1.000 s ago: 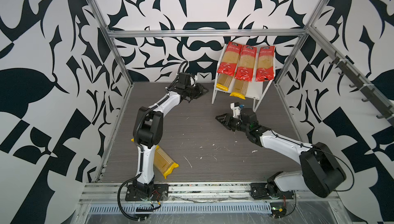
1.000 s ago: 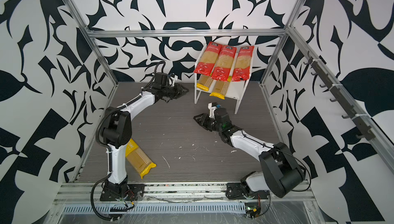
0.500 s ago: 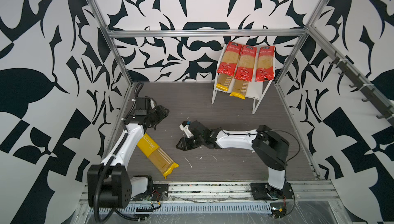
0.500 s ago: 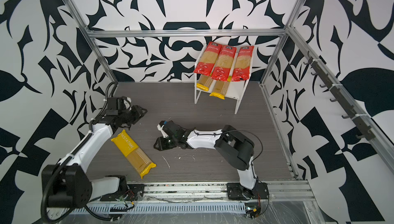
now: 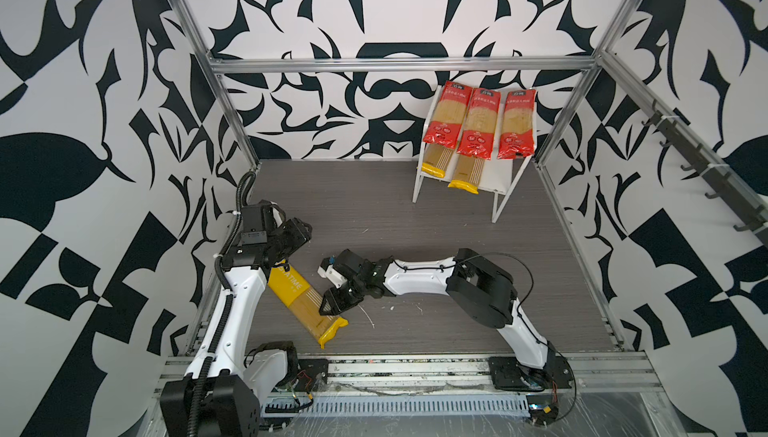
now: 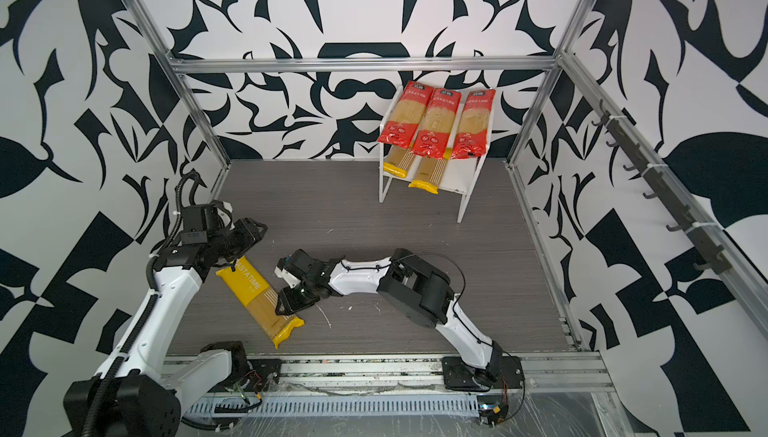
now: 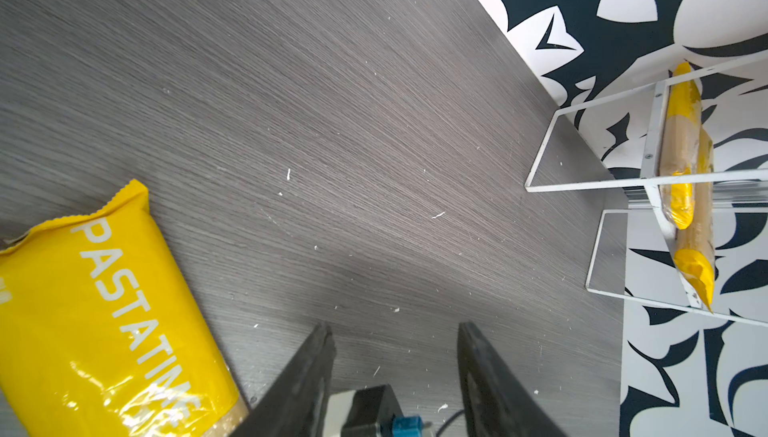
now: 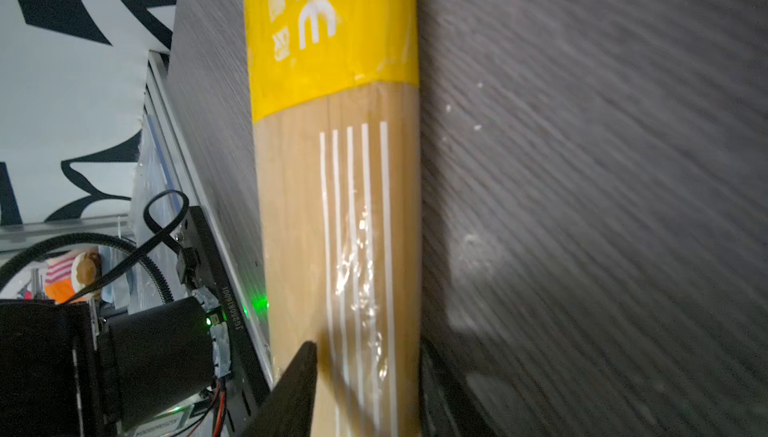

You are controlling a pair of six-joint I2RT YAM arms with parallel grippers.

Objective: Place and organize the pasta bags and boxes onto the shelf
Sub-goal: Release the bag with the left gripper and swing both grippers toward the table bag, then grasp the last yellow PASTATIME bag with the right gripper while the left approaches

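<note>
While right hand (image 5: 329, 307) straddles yellow-ended packet (image 5: 304, 303), left hand (image 7: 394, 329) spread, empty

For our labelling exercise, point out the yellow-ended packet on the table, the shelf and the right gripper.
yellow-ended packet (image 5: 291, 287): a top view, printed yellow end.
shelf (image 5: 500, 177): a top view, bare lower board.
right gripper (image 5: 332, 305): a top view, between its fingertips.
</note>
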